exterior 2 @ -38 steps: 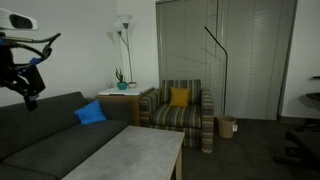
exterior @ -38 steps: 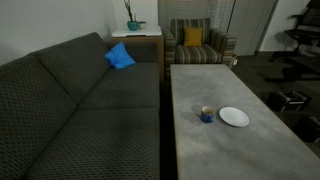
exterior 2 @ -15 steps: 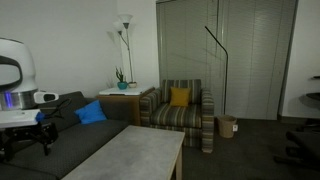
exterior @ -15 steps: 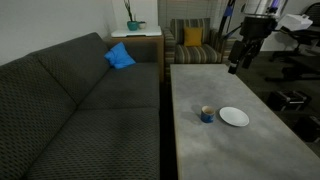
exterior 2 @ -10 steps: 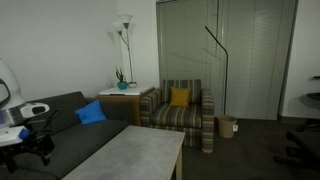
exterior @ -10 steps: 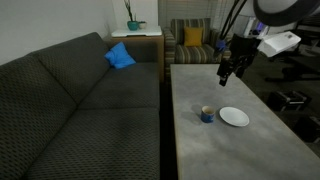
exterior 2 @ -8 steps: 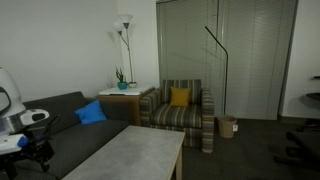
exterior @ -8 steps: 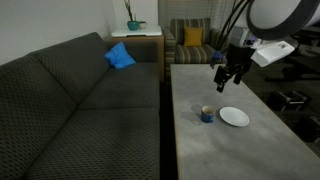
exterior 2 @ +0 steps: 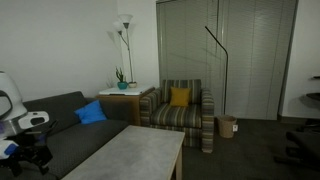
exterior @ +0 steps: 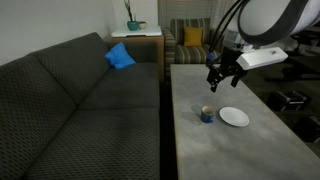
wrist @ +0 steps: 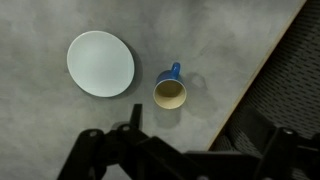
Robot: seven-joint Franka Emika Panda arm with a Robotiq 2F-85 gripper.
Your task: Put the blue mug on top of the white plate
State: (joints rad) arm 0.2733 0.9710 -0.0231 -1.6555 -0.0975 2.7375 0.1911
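1. Grey sofa (exterior: 80, 110) fills the left in an exterior view, with a blue cushion (exterior: 120, 56) at its far end.
2. Right of it we see the long grey coffee table (exterior: 195, 155).
3. On the coffee table the mug (exterior: 206, 114) stands upright, near the plate (exterior: 234, 117) but apart from it.
4. Above them our hand (exterior: 215, 84) hovers clear of both, its fingers spread wide and holding nothing.
5. From the wrist view we see the mug's pale inside.
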